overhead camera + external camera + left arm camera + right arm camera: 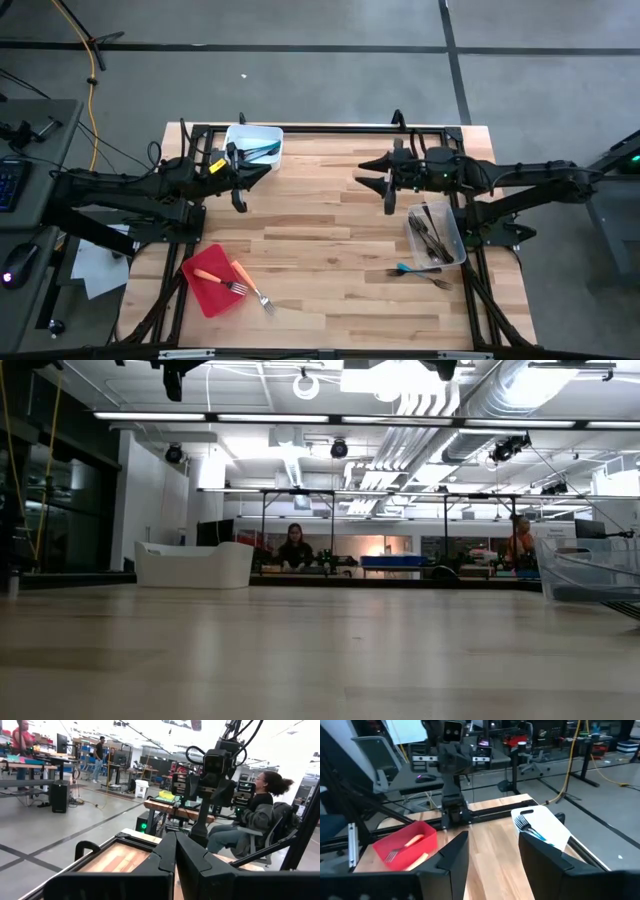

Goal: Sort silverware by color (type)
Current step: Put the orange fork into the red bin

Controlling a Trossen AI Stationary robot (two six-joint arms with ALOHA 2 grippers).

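smooth pale wood table (330, 250); glossy red plastic tray (205, 285)

2 orange forks (222, 281), 1 red tray (205, 290), 2 tubs (262, 134), approx.

The desk (300, 660) is stretching bare and pale across the foreground. A white tub (195, 565) is sitting at its far left, and a clear tub (590, 570) is standing at the right edge. Behind, a person (295, 547) is sitting at a bench under ceiling lights.
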